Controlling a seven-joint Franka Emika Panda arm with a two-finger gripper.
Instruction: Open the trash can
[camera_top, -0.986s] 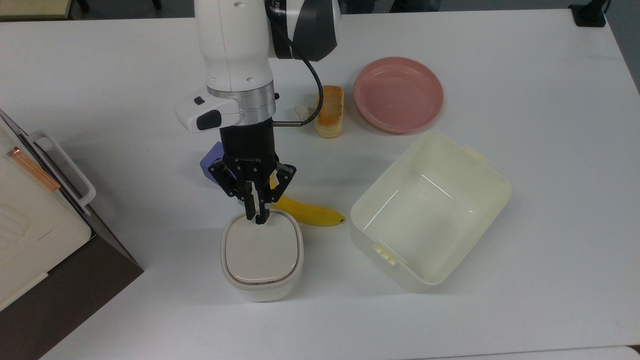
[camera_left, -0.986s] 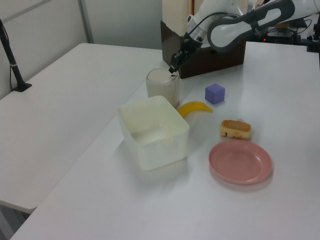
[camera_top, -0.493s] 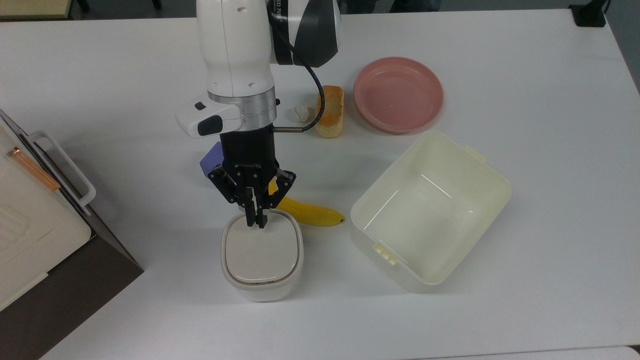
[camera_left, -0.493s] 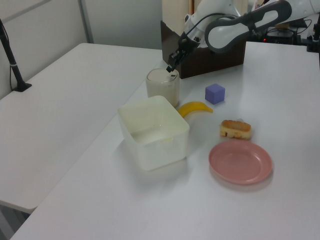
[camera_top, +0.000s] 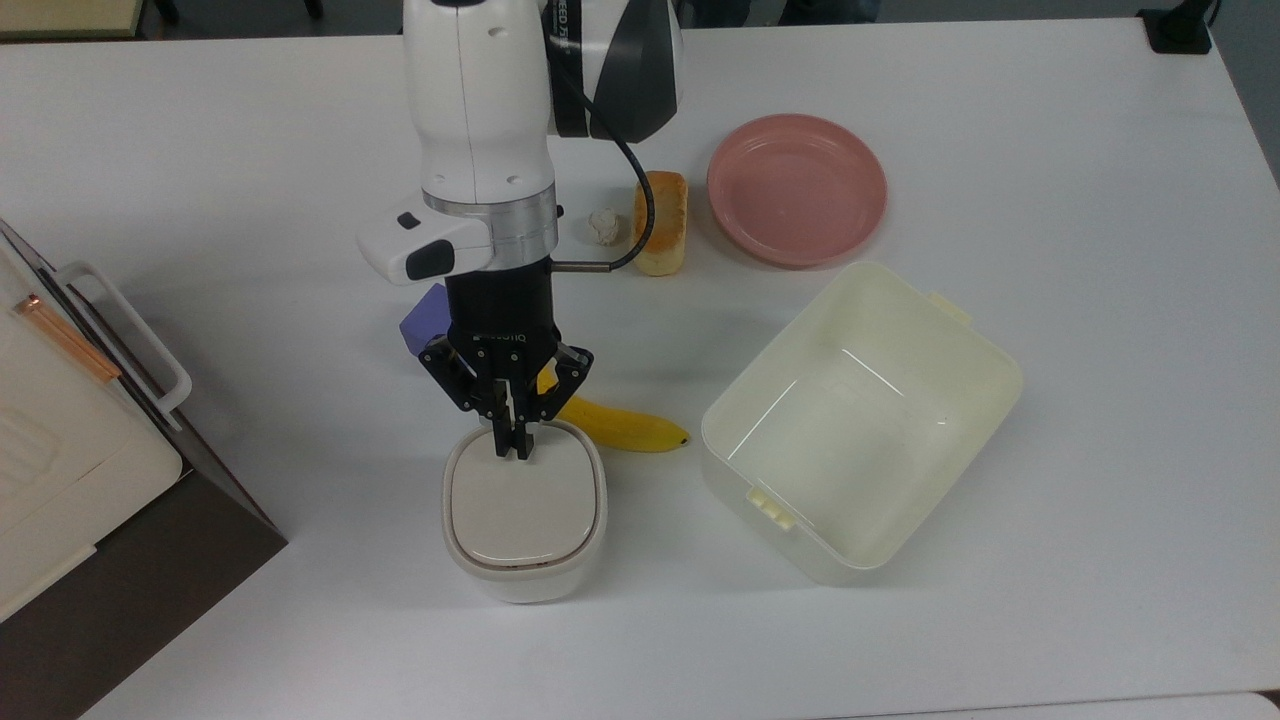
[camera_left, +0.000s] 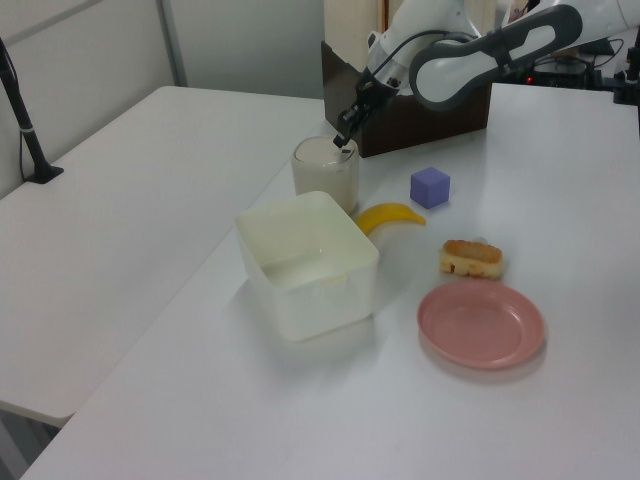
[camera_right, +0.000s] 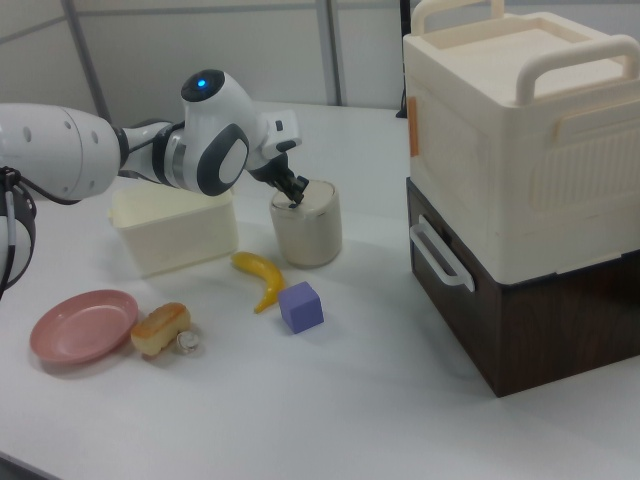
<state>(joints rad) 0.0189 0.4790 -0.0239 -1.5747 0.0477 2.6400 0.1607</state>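
The trash can (camera_top: 524, 520) is a small white rounded-square bin with a flat beige lid, lid down; it also shows in the left view (camera_left: 322, 168) and the right view (camera_right: 308, 225). My gripper (camera_top: 513, 449) points down at the lid's far edge in the top view, fingers shut together, tips at or just above the lid. It is also seen at the bin's top, gripper (camera_left: 342, 141) in the left view and gripper (camera_right: 293, 199) in the right view.
A banana (camera_top: 618, 425), a purple cube (camera_top: 424, 320) and a cream lidless tub (camera_top: 860, 420) lie close to the bin. Bread (camera_top: 661, 222), a small white lump (camera_top: 604, 224) and a pink plate (camera_top: 796, 187) sit farther back. A brown-and-cream cabinet (camera_top: 60, 440) stands at the top view's left.
The arm has shifted slightly toward the top view's right and the wrist has straightened; the shut fingertips stay at the lid's far edge. The lid has not moved.
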